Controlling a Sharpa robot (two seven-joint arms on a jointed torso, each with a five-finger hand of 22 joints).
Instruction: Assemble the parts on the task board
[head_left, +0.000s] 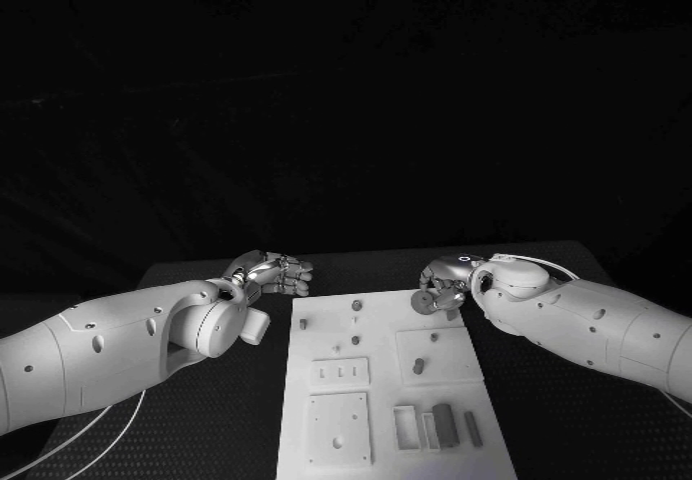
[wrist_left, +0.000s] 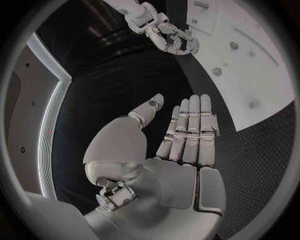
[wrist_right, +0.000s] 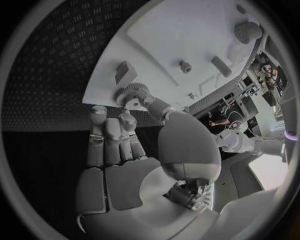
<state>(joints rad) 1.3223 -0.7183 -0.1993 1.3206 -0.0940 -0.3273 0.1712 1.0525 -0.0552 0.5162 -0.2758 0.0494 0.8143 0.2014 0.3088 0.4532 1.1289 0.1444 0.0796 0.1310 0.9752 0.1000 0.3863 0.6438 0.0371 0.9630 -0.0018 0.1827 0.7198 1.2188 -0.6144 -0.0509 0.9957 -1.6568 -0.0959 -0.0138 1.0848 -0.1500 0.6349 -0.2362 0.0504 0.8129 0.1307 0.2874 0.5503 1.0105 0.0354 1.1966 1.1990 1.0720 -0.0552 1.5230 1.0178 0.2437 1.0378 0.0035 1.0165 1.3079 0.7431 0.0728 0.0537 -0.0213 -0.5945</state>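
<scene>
The right hand (head_left: 450, 283) pinches a small gear (head_left: 427, 299) over the task board's (head_left: 389, 400) far edge, and it could slip out, while the left hand (head_left: 274, 273) holds nothing, fingers straight.

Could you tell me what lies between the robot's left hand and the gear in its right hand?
In the head view, only the white task board's far end with a few small pegs separates the open left hand from the small toothed gear pinched by the right hand.

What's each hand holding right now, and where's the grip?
The right hand pinches a small gear by its toothed rim, between thumb and fingertips. The left hand holds nothing, its fingers straight.
</scene>
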